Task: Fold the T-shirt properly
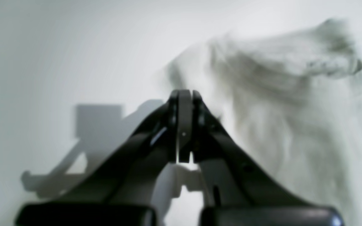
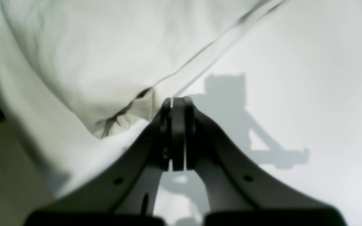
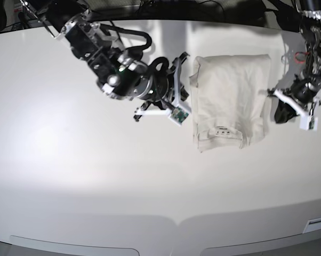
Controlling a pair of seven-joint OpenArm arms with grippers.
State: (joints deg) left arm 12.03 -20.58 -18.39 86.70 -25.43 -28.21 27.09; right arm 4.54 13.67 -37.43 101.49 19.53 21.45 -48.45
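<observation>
Left jaws: pressed together with nothing between them, as the left wrist view shows plainly
Left gripper [image 1: 184, 103]: poised above the bare white table [image 1: 58, 56], its shadow thrown on the surface to the left of the fingers; the cloth lies blurred off to the right of the tips, and contact cannot be told from here
Left gripper in the base view [image 3: 280, 109]: just beside the cloth's edge on that view's right, at about mid height of the folded piece
Right jaws: closed flat against each other, empty
Right gripper [image 2: 178, 103]: tips sit just beside a folded edge of the cloth, which fills the upper left of the right wrist view; its shadow falls on the table to the right
Right gripper in the base view [image 3: 183, 66]: close to the cloth's upper corner on that view's left, the dark arm running back toward the far left corner
T-shirt [image 3: 231, 98]: pale off-white, folded into a tall rectangle on the table, right of centre and toward the far side, between the two grippers; a small label shows near its lower edge, and that lower edge is slightly uneven
Table [image 3: 96, 176]: white, broad and unevenly lit
</observation>
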